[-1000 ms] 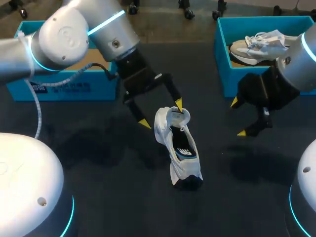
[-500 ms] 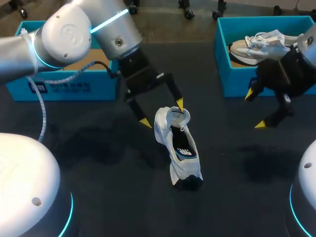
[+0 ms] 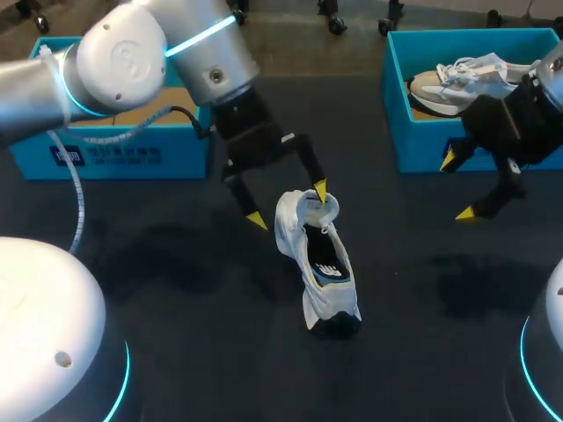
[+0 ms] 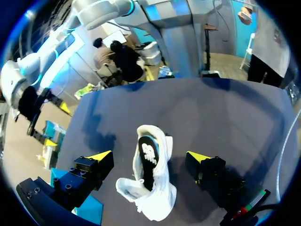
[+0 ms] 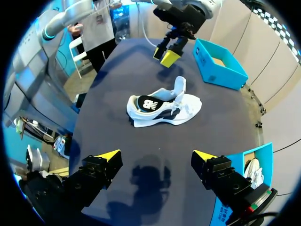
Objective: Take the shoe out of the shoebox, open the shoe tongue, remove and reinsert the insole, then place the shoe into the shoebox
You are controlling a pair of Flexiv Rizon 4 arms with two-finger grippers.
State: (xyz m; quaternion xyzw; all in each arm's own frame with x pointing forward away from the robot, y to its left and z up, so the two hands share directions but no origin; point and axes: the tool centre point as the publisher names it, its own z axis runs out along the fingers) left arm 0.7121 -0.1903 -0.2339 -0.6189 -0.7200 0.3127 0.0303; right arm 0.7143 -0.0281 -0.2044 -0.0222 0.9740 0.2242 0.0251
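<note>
Left gripper (image 3: 288, 204), jaws open astride the shoe (image 3: 322, 272) at its far end, could topple it grabbing the tongue (image 3: 314, 207), since the right gripper (image 3: 457, 186) hangs open and empty, well right.

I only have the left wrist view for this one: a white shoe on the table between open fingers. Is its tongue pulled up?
Observer: Yes. The right wrist view shows the shoe from the side, with its tongue standing upright.
Reviewer: Where is the right hand?
Observer: The right hand is open and empty. It hangs over the table by the near wall of the right box.
Reviewer: Is anything in that box?
Observer: A second shoe lies inside it.
</note>
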